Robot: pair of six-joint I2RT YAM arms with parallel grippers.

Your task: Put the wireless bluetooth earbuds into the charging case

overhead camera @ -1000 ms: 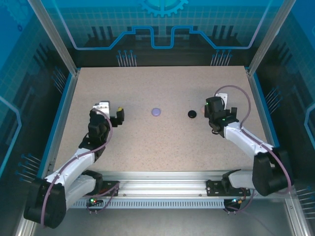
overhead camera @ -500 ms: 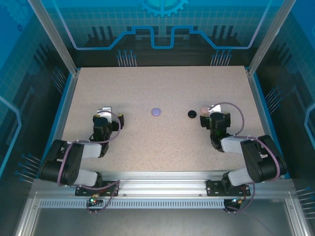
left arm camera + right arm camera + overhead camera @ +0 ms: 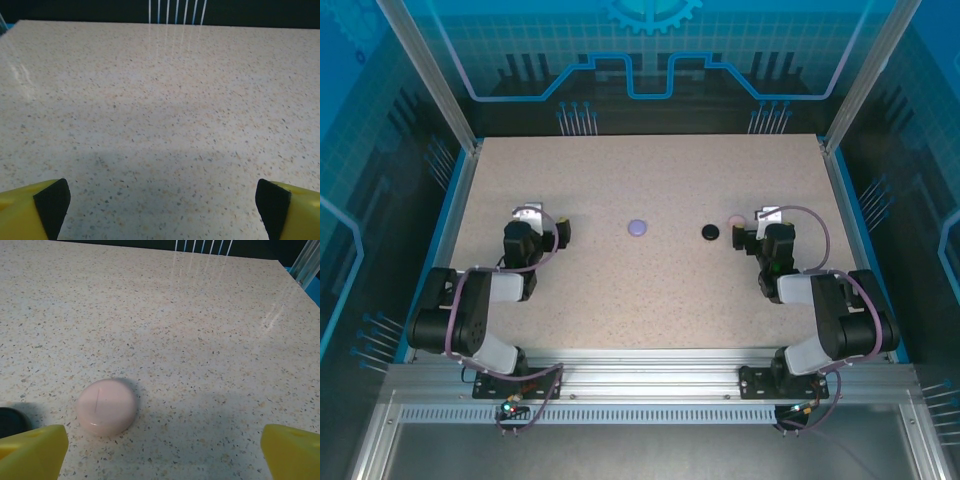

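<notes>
Three round cases are laid in a row across the middle of the table point(image 3: 650, 300): a lilac case point(image 3: 638, 227), a black case point(image 3: 710, 232) and a pink case point(image 3: 106, 406), which is nearest the right edge and is seen closed. The right gripper point(image 3: 162, 452) is held wide apart with nothing gripped, just on the near side and to the right of the pink case. The left gripper point(image 3: 160, 207) is also held wide apart and empty, toward the left edge.

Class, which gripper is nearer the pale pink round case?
Right. The right gripper sits right beside the pale pink case, which lies just ahead of it; the left gripper is across the table, past the black case and lilac case.
</notes>
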